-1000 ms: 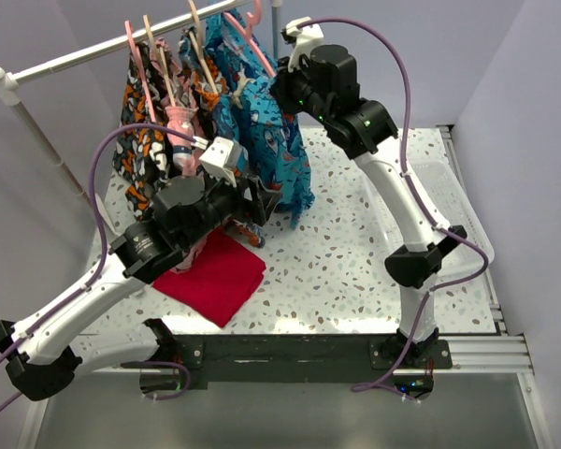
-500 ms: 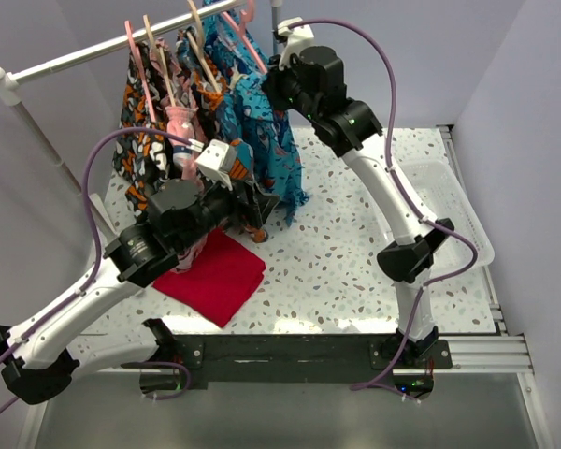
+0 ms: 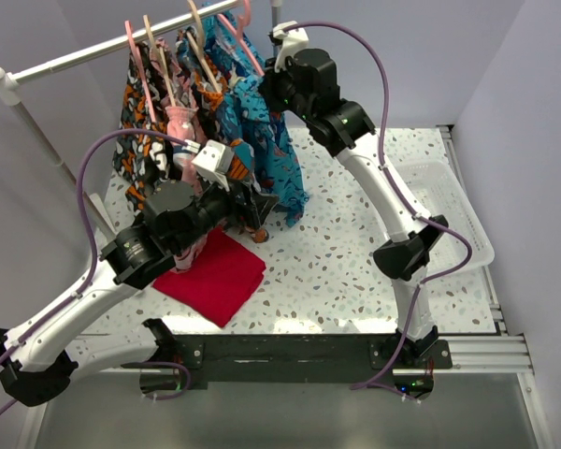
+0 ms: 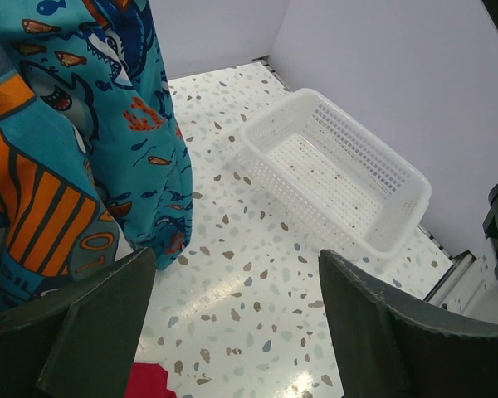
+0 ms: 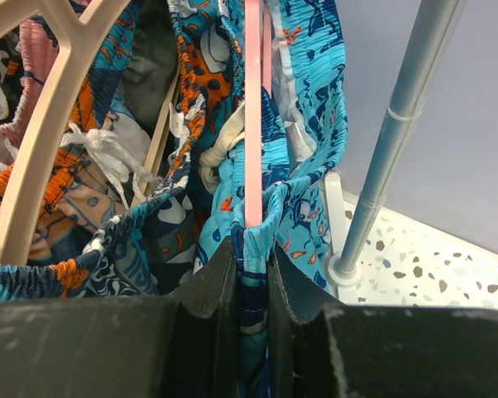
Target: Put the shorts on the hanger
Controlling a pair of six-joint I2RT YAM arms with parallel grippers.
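Note:
The blue printed shorts [image 3: 266,150] hang over the pink hanger [image 3: 251,45] at the right end of the clothes rail. My right gripper [image 3: 271,89] is high beside the rail. In the right wrist view it [image 5: 253,257] is shut on the shorts' waistband [image 5: 311,124], pinched against the hanger's pink bar [image 5: 253,124]. My left gripper [image 3: 260,208] is open and empty, high over the table in front of the shorts. In the left wrist view its jaws [image 4: 232,274] stand wide apart over the table, with the shorts [image 4: 116,91] hanging to the left.
The rail [image 3: 75,58] carries orange-black patterned garments [image 3: 140,140] on pale wooden hangers [image 5: 58,124]. Its upright post [image 5: 402,124] is just right of the shorts. A red cloth [image 3: 215,276] lies on the table front left. A white basket [image 3: 449,206] sits at the right edge.
My right gripper has moved slightly left, carrying the shorts and hanger with it. My left arm has shifted slightly left, still open.

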